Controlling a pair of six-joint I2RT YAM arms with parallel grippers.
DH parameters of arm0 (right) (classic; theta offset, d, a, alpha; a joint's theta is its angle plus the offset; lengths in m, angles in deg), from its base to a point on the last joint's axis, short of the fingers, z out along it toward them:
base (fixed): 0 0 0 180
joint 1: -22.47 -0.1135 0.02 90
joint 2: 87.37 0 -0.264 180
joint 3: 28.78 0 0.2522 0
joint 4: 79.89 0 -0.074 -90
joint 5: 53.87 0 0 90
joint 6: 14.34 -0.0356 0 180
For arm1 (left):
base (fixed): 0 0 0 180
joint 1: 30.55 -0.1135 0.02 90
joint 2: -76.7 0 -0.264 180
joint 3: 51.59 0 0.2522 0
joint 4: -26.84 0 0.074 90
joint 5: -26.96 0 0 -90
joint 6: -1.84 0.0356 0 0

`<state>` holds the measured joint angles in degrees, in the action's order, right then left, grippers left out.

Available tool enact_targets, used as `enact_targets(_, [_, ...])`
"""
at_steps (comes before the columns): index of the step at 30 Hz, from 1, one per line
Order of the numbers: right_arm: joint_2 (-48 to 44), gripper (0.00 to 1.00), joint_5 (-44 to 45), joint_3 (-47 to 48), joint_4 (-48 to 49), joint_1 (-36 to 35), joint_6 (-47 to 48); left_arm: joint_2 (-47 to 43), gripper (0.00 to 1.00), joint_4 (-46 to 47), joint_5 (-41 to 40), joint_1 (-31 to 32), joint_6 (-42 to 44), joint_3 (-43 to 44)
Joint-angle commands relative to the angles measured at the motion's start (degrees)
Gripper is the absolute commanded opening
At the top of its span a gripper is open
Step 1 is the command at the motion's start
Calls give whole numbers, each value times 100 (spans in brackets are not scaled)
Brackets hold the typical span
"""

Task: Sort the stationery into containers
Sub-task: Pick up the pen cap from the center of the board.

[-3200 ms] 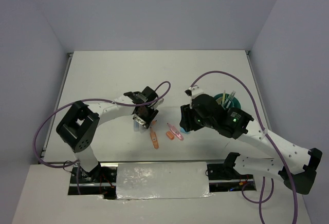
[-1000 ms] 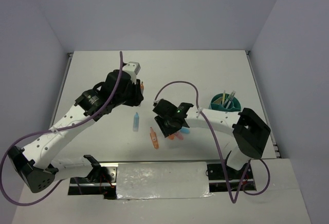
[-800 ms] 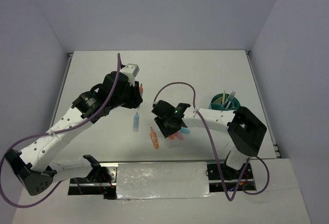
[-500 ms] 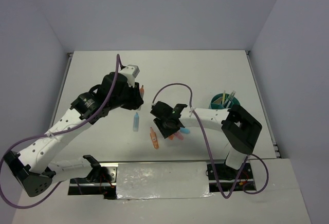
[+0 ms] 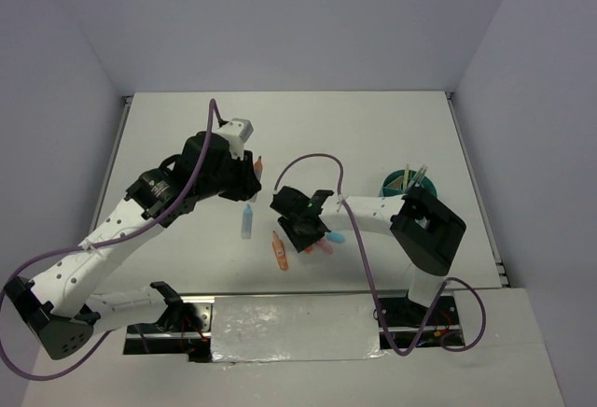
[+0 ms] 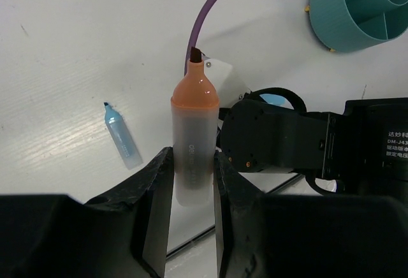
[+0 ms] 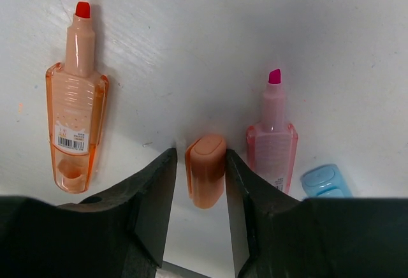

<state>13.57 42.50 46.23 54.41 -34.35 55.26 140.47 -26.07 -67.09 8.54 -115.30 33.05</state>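
My left gripper (image 6: 191,157) is shut on an uncapped orange highlighter (image 6: 193,125) and holds it tip out, above the table; in the top view the gripper (image 5: 248,174) is left of centre with the highlighter's tip (image 5: 257,161) showing. My right gripper (image 7: 199,158) is low on the table, open, its jaws closely on either side of a loose orange cap (image 7: 206,171), with a thin gap at the left jaw. A flat orange highlighter (image 7: 75,131) and a pink highlighter (image 7: 273,139) flank it. The teal cup (image 5: 409,188) stands at the right and holds pens (image 5: 413,175).
A light blue tube (image 5: 247,221) lies between the arms; it also shows in the left wrist view (image 6: 122,143). A small blue cap (image 7: 325,181) lies right of the pink highlighter. The right arm's purple cable (image 5: 308,159) arcs over the middle. The teal cup's dividers (image 6: 366,4) show.
My right gripper has crept left and down over the orange cap among the highlighters. My left gripper has picked up the orange highlighter and risen with it.
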Motion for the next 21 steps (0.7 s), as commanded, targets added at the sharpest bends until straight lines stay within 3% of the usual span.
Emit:
enact_targets(1, [135,43,-13,62,277,-31,28,-145,0,66,115,-16,15,6])
enact_targets(7, [-12,15,-224,290,180,-22,-34,-163,0,57,168,-16,24,14])
enact_targets(13, [-742,6,39,703,-180,30,-262,-426,0,347,361,-16,-55,-179])
enact_targets(21, [-2735,5,707,1248,-200,391,-1176,-909,0,1365,1274,-16,-283,-565])
